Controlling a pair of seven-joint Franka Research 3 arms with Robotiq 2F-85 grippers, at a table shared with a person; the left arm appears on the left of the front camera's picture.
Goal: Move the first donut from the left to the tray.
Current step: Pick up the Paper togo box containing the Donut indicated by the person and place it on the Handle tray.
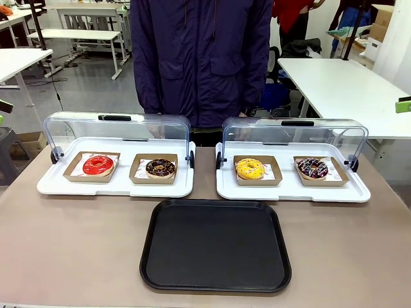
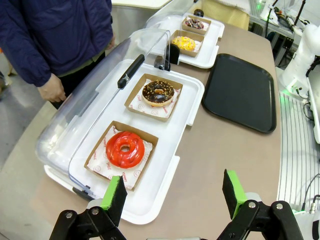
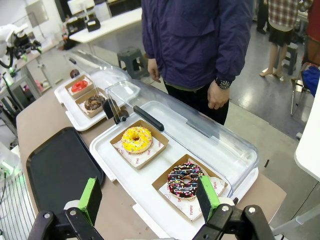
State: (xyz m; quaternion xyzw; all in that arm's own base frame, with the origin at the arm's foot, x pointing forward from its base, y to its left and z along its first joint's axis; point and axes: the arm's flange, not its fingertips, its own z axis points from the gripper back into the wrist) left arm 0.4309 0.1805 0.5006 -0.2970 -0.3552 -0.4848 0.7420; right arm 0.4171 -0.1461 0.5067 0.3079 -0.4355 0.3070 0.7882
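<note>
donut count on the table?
4: glossy red-glazed ring donut and chocolate-brown donut in the left white tray; yellow donut and dark sprinkled donut in the right white tray. None seem hidden.

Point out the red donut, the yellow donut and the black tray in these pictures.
red donut (image 1: 90,166), front view, left side of its glazed ring.
yellow donut (image 1: 242,169), front view, left side of its ring.
black tray (image 1: 215,247), front view, bare middle of its floor.

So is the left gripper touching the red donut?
Apart. The left wrist view shows the left gripper open and short of the red donut, with the box's edge and paper liner between them.
</note>
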